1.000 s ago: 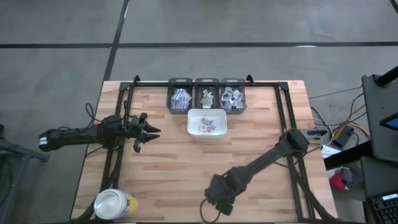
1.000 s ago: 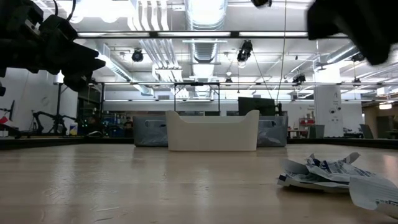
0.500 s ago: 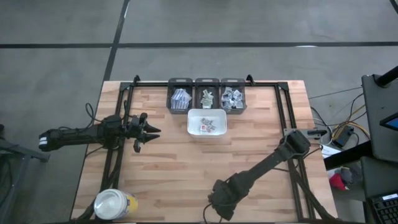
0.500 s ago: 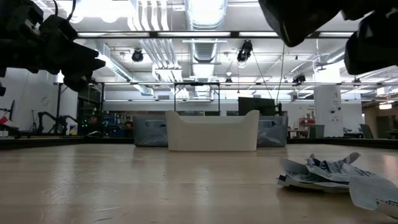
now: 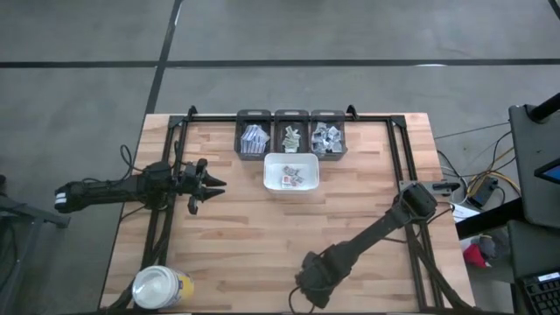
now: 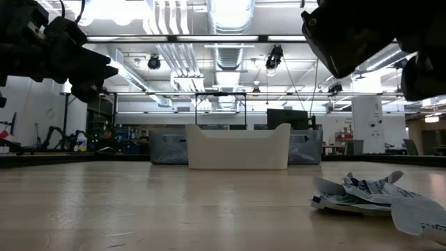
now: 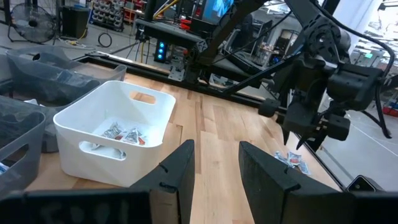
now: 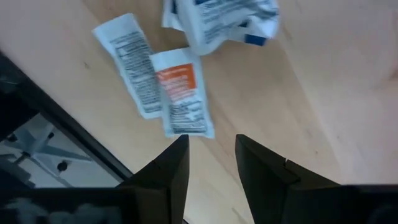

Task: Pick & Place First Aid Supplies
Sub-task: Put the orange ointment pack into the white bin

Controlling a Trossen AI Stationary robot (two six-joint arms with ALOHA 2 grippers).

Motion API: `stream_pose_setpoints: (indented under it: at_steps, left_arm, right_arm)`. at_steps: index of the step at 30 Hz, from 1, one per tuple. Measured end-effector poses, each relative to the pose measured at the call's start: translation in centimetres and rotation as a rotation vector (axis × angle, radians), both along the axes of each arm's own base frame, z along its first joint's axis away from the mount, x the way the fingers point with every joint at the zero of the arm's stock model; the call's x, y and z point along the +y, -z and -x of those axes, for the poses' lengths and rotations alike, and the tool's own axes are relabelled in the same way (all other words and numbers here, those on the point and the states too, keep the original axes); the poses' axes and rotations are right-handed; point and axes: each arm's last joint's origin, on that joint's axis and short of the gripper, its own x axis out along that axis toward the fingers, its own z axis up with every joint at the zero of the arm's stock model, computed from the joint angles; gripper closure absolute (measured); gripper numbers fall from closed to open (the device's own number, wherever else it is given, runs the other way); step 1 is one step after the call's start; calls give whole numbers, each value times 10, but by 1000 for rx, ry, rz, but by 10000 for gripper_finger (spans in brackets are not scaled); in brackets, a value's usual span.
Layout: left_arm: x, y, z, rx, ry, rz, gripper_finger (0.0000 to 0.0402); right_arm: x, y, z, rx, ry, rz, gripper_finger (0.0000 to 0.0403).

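Several first aid packets lie flat on the wood near the table's near edge: a white one with black print (image 8: 133, 62), one with orange print (image 8: 180, 99) and a crumpled one with blue print (image 8: 217, 25). The low view shows this heap of packets (image 6: 362, 192) too. My right gripper (image 8: 211, 169) hangs open just above them, pointing steeply down, with nothing between its fingers. More packets lie in the white tray (image 5: 291, 171). My left gripper (image 5: 213, 185) waits open and level at the table's left, clear of everything.
Three dark bins (image 5: 291, 133) with sorted packets stand along the far edge behind the tray. A yellow jar with a white lid (image 5: 162, 287) sits at the near left corner. A black frame rail (image 8: 56, 124) runs close beside the packets. Bare wood lies between tray and packets.
My right gripper has come down toward the packets at the table's near edge and now hangs lower in the low view. The packets have not moved.
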Motion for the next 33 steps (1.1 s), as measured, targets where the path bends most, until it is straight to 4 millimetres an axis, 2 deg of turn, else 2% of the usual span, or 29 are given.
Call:
stream_pose_setpoints:
  at_steps: [10, 19, 33]
  left_arm:
    - [0, 0, 0, 0, 0, 0, 282]
    - [0, 0, 0, 0, 0, 0, 282]
    - [0, 0, 0, 0, 0, 0, 282]
  right_arm:
    - [4, 1, -4, -49, 14, -30, 268]
    - [1, 11, 2, -9, 43, -5, 282]
    - [-3, 24, 8, 39, 147, 13, 283]
